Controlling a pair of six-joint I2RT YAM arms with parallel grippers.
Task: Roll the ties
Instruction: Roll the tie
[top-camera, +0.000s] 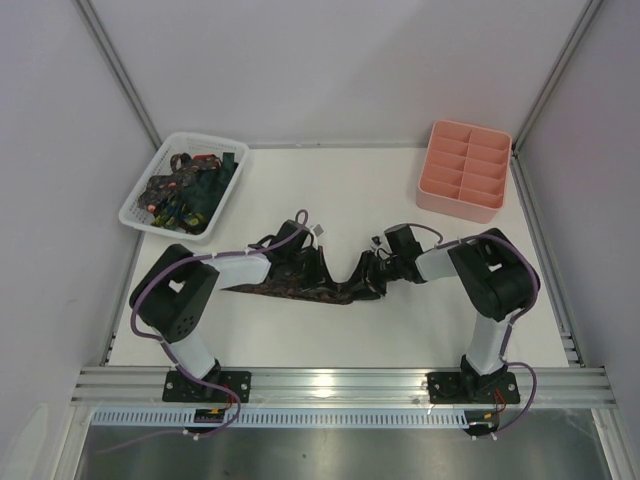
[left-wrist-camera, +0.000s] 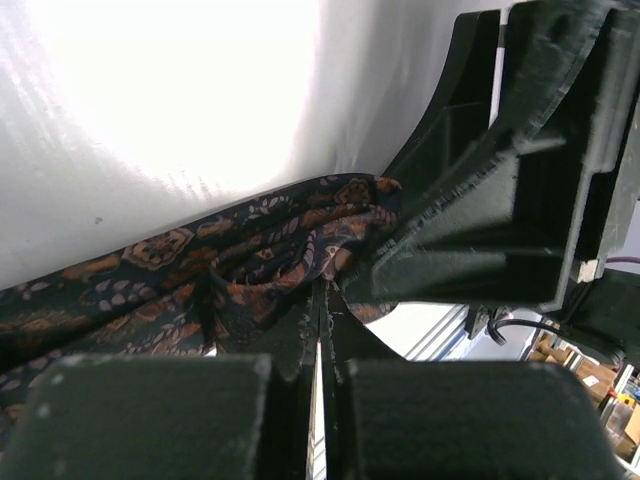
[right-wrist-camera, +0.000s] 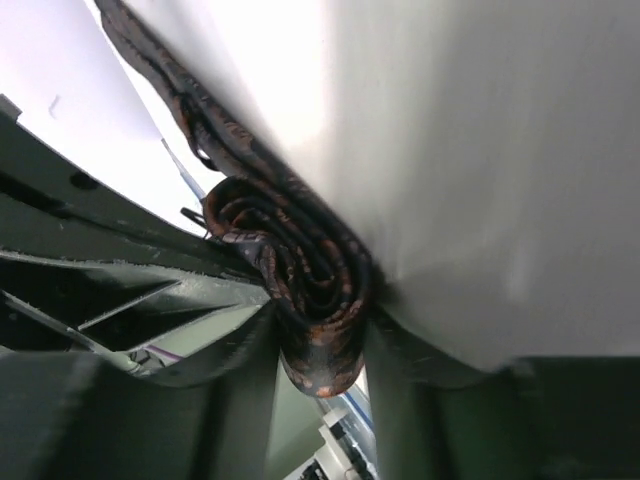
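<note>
Jaws, left gripper (left-wrist-camera: 322, 300): fully shut, fingertips pinching a bunched fold of the brown patterned tie (top-camera: 300, 290).
Jaws, right gripper (right-wrist-camera: 322, 335): partly open, one finger against each side of the coil (right-wrist-camera: 300, 265) wound at the tie's end, so the coil is gripped between them.

Item 1, brown patterned tie: dark ground with orange-brown medallions. It lies across the middle of the table (top-camera: 400, 335), held at both grip points down at the table surface. The unrolled length trails left along the surface to its pointed end. The two grippers are close together.

Item 2, coil: a few turns, loosely packed, with the layers visible edge-on in the right wrist view.

Item 3, remaining ties (top-camera: 185, 190): heaped in the white lattice basket (top-camera: 138, 205) at the far left, well apart from the work.

Item 4, pink compartment tray (top-camera: 440, 195): far right. Its compartments appear empty.

Step in hand (judged): rolling the first tie, early in the roll, with most of the length unwound.

Next move calls for (judged): the right gripper to turn the coil onward without letting the layers spring apart. Meanwhile the left keeps the feeding fabric flat and taut, then re-grips further along. Slack or a skewed feed would make the roll cone out.
</note>
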